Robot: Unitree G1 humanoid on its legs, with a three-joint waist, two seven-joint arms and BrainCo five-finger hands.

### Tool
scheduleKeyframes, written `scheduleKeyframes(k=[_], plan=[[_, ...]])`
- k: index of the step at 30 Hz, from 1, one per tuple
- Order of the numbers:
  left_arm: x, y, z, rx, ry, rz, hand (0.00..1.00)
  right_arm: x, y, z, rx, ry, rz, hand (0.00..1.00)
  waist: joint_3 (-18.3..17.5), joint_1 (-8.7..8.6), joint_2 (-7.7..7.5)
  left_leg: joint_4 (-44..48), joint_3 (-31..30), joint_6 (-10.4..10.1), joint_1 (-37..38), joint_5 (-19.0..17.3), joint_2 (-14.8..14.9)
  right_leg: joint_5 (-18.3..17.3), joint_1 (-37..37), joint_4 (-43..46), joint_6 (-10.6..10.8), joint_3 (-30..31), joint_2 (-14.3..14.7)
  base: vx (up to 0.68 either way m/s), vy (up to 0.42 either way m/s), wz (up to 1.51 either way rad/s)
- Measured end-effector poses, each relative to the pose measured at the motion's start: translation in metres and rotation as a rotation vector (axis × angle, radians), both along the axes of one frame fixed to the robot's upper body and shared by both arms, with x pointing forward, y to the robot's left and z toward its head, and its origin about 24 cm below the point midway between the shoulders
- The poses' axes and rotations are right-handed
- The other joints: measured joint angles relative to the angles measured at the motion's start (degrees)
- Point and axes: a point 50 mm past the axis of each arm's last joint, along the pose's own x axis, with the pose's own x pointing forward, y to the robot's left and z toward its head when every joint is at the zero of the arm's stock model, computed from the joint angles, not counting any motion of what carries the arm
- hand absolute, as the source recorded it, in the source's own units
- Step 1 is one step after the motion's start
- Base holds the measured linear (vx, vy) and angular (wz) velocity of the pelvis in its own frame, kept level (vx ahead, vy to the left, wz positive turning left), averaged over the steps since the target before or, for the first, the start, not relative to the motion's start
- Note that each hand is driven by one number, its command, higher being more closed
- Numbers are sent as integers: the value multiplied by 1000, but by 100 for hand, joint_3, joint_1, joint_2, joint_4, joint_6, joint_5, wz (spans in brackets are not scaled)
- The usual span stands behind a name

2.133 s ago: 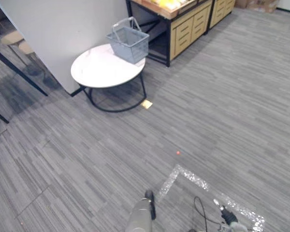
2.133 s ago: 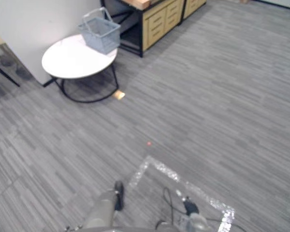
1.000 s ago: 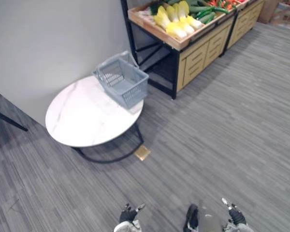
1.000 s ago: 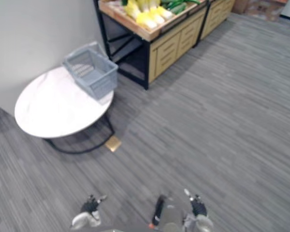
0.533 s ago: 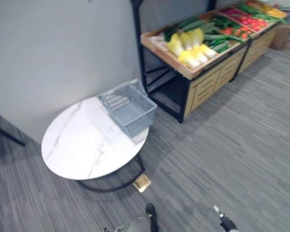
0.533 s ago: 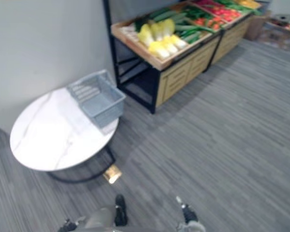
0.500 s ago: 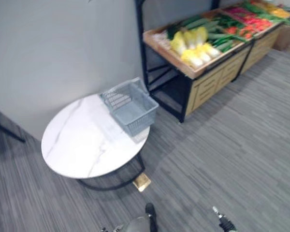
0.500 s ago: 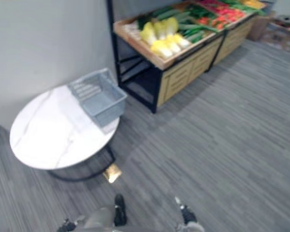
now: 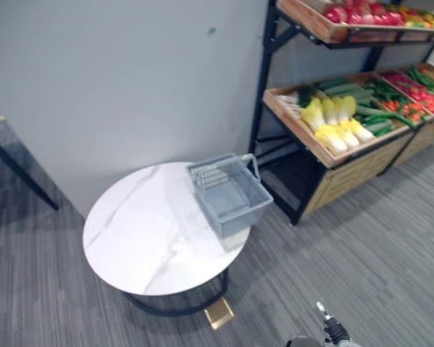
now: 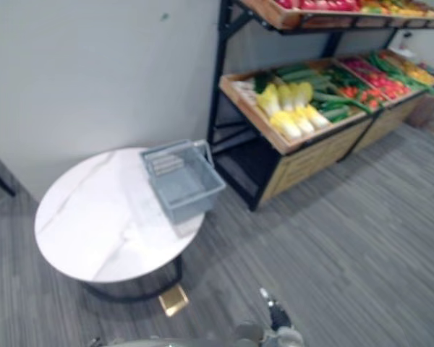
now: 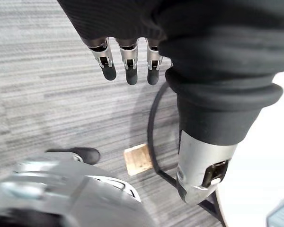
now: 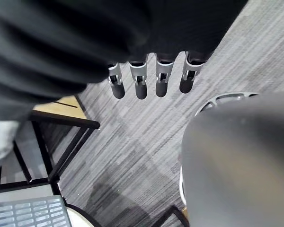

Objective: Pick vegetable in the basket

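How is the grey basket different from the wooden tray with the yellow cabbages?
The grey basket is empty, while the wooden tray is packed with yellow cabbages and green vegetables. The basket has see-through mesh walls and plastic handles; the tray has solid wooden sides with no handles to be seen. The basket stands on the round white table; the tray, which looks wider, sits beside the table. Both are open on top.

Grocery-shop setting: a black-framed wooden produce stand [image 9: 343, 179] displays pale cabbages [image 9: 336, 126] and green vegetables [image 9: 380, 119] in sloped trays, with red produce [image 9: 354, 13] on its upper shelf, beside a grey shopping basket [image 9: 230, 194] resting on a round white tabletop [image 9: 141, 235] over grey carpet [image 9: 376, 267].
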Motion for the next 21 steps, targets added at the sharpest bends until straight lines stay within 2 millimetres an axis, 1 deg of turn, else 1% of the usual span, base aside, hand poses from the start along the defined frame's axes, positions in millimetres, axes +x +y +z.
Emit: scheduleKeyframes(k=[1, 2, 3, 4, 5, 6, 7, 8, 9, 10, 11, 12, 13, 14, 15, 16, 17, 18, 19, 20, 21], plan=[[8, -1, 1, 0, -23, -5, 0, -1, -2, 0, -4, 4, -12, 0, 9, 7, 13, 12, -247, -26, -1, -34, 31, -17, 23, -1014, -6, -16, 141, 298, -145, 110], [10, -2, 1, -2, -29, -6, 0, -2, -3, 0, -4, 6, -25, 0, 16, 17, 27, 13, -396, -56, -5, -52, 76, 9, 62, -1854, 26, 81, 285, 267, -155, 83], [13, -3, 2, -1, -39, -7, 0, -2, -2, 0, -3, 5, -28, 0, 21, 27, 39, 18, -512, -92, -9, -74, 106, 40, 73, -2404, 52, 195, 383, 315, -209, 70], [14, -4, 2, -1, -48, 7, 0, -1, -2, 0, -2, 1, -36, 0, 47, 47, 80, 51, -690, -164, -8, -118, 199, 105, 81, -3274, 97, 424, 547, 355, -257, 69], [13, -6, 2, -8, -53, 45, 0, 0, -3, 0, -6, -2, -34, 0, 75, 49, 125, 128, -857, -277, -10, -187, 314, 327, 113, -3957, 158, 626, 680, 357, -276, 69], [12, -6, 2, -12, -57, 74, 0, 0, -3, 0, -7, -3, -32, 0, 79, 53, 131, 173, -936, -357, -9, -238, 365, 450, 130, -4182, 159, 716, 713, 333, -312, 69], [8, -6, 2, -14, -65, 127, 0, 0, -1, 0, -9, 0, -23, 0, 64, 66, 108, 247, -1097, -524, -9, -358, 445, 634, 142, -4387, 153, 873, 738, 309, -375, 73], [3, -3, 2, -10, -69, 168, 0, -2, 2, -1, -7, 9, 2, 0, 13, 82, 24, 313, -1233, -662, -11, -516, 484, 792, 170, -4423, 123, 868, 673, 316, -415, 78], [0, -1, 2, -3, -66, 183, 0, -5, 5, -2, -1, 16, 10, 0, -34, 99, -52, 328, -1289, -715, -6, -609, 483, 883, 232, -4436, 92, 780, 590, 350, -487, 75], [-4, -1, 1, -8, -58, 228, 0, -5, 6, -2, 3, 17, 8, 0, -131, 152, -6, 407, -1270, -818, 14, -755, 718, 1208, 310, -4367, 81, 515, 669, 358, -458, 74], [-13, -12, -2, -38, -40, 272, 0, -5, 1, -1, -12, 20, 18, 0, -228, 165, 208, 386, -899, -900, -93, -627, 1079, 1063, 376, -4367, -59, 281, 899, 350, -425, 68], [-16, -18, -4, -54, -31, 286, 0, -5, -2, -1, -19, 24, 19, 0, -287, 154, 317, 326, -806, -951, -89, -557, 1197, 1011, 408, -4380, -124, 153, 1003, 351, -333, 64], [-22, -24, -6, -73, -15, 316, 0, -4, -3, -1, -18, 26, 13, 0, -321, 197, 526, 75, -795, -1101, 49, -286, 1360, 909, 532, -4431, -265, 8, 1164, 321, -311, 56], [-26, -28, -7, -87, -3, 343, 0, -3, -4, 0, -18, 23, 9, 0, -295, 183, 539, -93, -826, -1212, 111, 14, 1438, 840, 640, -4455, -362, -103, 1236, 290, -300, 56], [-27, -27, -7, -88, -1, 348, 0, -3, -3, -1, -13, 24, 11, 0, -296, 182, 538, -86, -830, -1218, 95, 151, 1446, 797, 689, -4468, -376, -167, 1241, 165, -234, 54], [-28, -26, -7, -86, 1, 343, 0, -4, -3, -1, -8, 29, 13, 0, -275, 179, 504, 25, -817, -1194, 58, 290, 1439, 732, 794, -4499, -388, -239, 1225, 135, -257, 57], [-28, -26, -7, -85, 2, 328, 0, -6, -5, -2, -11, 38, 10, 0, -269, 163, 493, 294, -804, -1185, -105, 381, 1442, 658, 936, -4529, -416, -428, 1185, 138, -263, 71], [-27, -24, -7, -81, 3, 308, 0, -6, -8, -1, -19, 41, 9, 0, -261, 118, 481, 439, -774, -1167, -213, 475, 1428, 613, 1032, -4531, -416, -555, 1133, 135, -252, 88], [-26, -22, -6, -72, 6, 271, 0, -7, -14, -1, -35, 48, 7, 0, -241, 58, 448, 496, -614, -1189, -257, 670, 1406, 586, 1169, -4535, -405, -715, 1044, 66, -126, 79], [-25, -22, -6, -69, 8, 249, 0, -9, -16, -1, -39, 53, 7, 0, -239, 37, 444, 489, -487, -1170, -266, 749, 1404, 585, 1226, -4541, -404, -789, 1013, 31, -82, 81], [-22, -24, -6, -69, 10, 214, 0, -10, -21, 0, -53, 58, 3, 0, -238, 31, 443, 429, -237, -1165, -295, 864, 1388, 583, 1266, -4547, -401, -862, 977, -5, -49, 63]])
